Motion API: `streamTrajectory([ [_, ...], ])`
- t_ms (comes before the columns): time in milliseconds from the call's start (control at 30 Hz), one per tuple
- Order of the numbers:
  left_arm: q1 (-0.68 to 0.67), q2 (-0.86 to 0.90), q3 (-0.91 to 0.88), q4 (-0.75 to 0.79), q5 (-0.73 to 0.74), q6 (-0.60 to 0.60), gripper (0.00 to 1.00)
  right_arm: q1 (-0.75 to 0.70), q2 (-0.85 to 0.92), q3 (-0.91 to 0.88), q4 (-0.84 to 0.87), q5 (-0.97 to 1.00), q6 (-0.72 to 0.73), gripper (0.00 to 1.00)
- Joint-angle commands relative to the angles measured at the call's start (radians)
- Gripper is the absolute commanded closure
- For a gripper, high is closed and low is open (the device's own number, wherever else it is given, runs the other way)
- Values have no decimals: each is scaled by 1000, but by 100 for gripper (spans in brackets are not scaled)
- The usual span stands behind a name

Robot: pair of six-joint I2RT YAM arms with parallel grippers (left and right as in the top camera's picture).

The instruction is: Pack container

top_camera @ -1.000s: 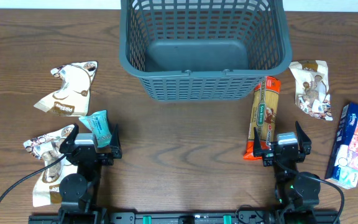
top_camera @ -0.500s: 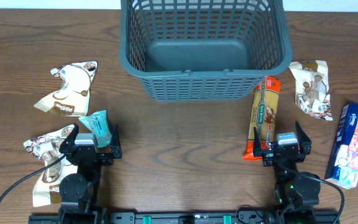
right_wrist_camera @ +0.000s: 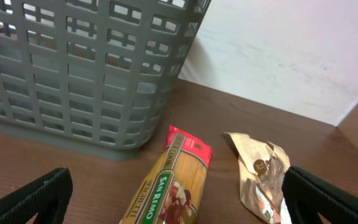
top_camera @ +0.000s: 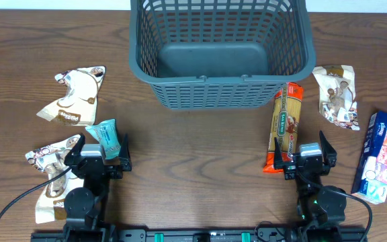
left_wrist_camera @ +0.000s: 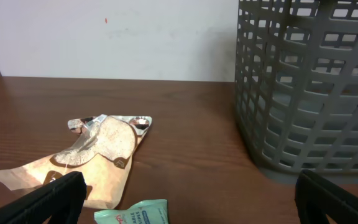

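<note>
Nothing moved — container (top_camera: 180, 94) far rim cut off overhead.

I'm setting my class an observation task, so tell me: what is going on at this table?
Nothing is being handled. Both arms sit at the near edge, the left gripper and right gripper open and empty. The basket stands empty at the far side. Two pouches and a teal packet lie on the left; spaghetti, a third pouch and a blue box lie on the right. Packing has not begun.
</note>
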Motion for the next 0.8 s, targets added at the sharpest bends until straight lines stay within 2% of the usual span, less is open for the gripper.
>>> streamTrajectory([
  [0,-4,-7,-21,-38,-6,-5,1,6,-6,-6,3,-30,13,1],
  [167,-4,-7,-21,-38,-6,-5,1,6,-5,17,0,-31,14,1],
  [267,-4,-7,-21,-38,-6,-5,1,6,13,68,-26,35,40,1],
  [433,-4,-7,-21,-38,-6,-5,1,6,140,219,-141,93,74,1],
  [567,-4,-7,-21,-38,-6,-5,1,6,345,432,-323,92,150,1],
  [767,-4,-7,-21,-38,-6,-5,1,6,692,900,-680,42,161,1],
])
